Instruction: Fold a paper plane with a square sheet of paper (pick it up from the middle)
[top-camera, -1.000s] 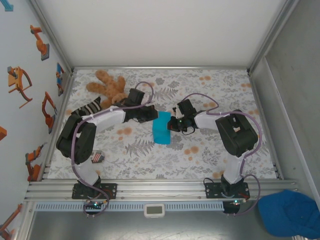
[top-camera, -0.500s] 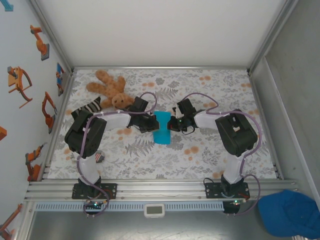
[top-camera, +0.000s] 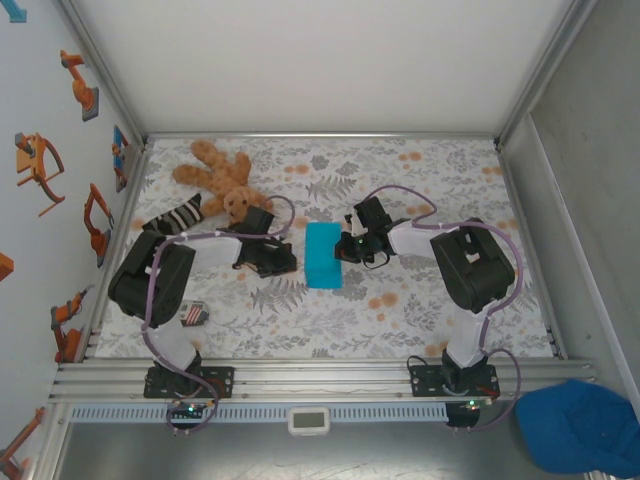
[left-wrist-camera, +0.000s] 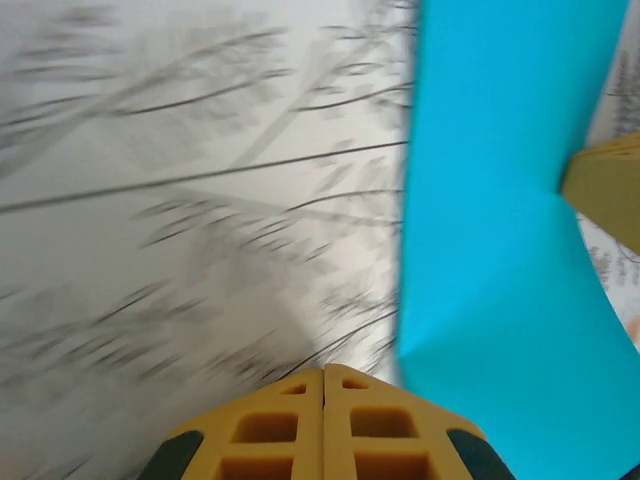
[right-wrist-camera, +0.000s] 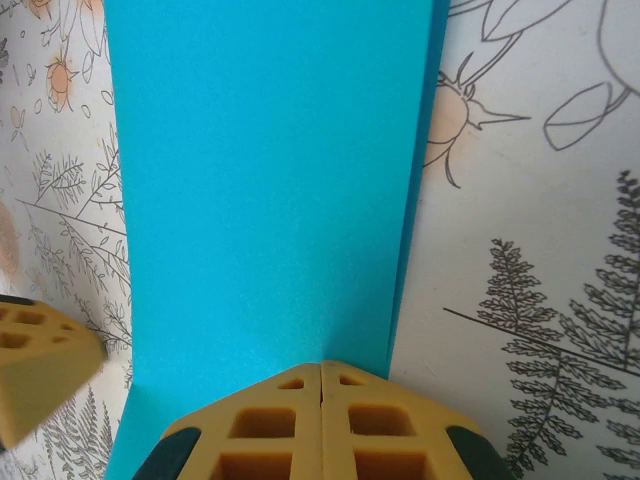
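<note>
L pincer (top-camera: 288, 264) backed off paper (top-camera: 322, 256); cyan, folded narrow rect

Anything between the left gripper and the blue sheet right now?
Nothing visible. Bare floral mat lies between the shut left gripper and the square sheet of paper; the teddy bear sits farther back, off that line.

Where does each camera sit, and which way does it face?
Top external: above and behind, facing down at the table; left arm and right arm show.
Left wrist: on the left arm, facing across the table past the shut left fingers.
Right wrist: on the right arm, facing down over the shut right fingers.
All three share the blue paper.
</note>
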